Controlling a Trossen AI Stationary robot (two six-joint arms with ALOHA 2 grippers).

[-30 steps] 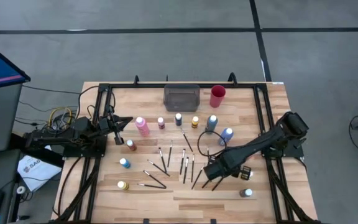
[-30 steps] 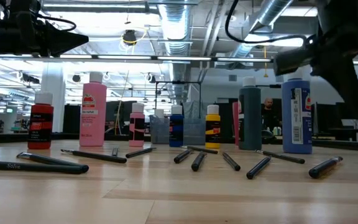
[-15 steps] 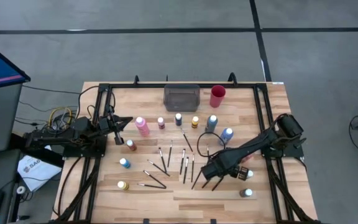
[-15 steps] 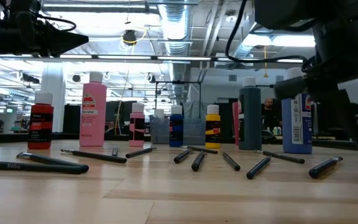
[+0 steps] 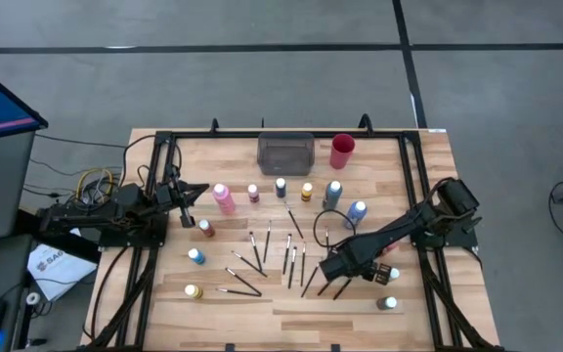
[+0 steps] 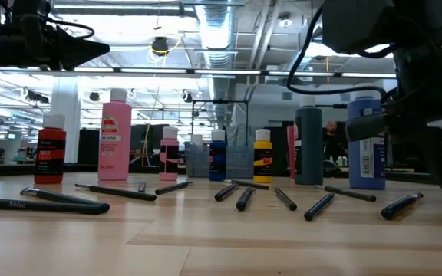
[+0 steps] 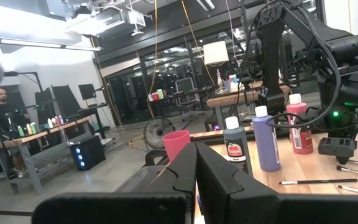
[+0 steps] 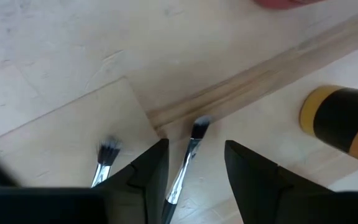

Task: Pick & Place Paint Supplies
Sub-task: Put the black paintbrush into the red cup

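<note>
The right gripper (image 5: 328, 277) sits low over the brushes near the table's (image 5: 291, 318) right front, and against the earlier high view it has drawn slightly inward and settled closer to the wood. In the low view the arm now fills more of the right side, with a finger reaching almost to the tabletop. Its own wrist view shows the fingers (image 8: 148, 168) spread apart with one thin brush (image 8: 188, 155) lying between them — flat on the wood, straddled and not yet pinched (a second brush (image 8: 104, 155) lies just beside the pair). A yellow-and-dark bottle (image 8: 340, 121) stands near.

The left gripper (image 5: 186, 194) waits at the table's left edge, fingers closed together on nothing, unchanged from before.

The paint supplies have not shifted: bottles stand in a loose row across the middle — the pink bottle (image 5: 223, 198) at its left — brushes are scattered in front of them, and behind are the grey tray (image 5: 285, 154) and red cup (image 5: 342, 151).
</note>
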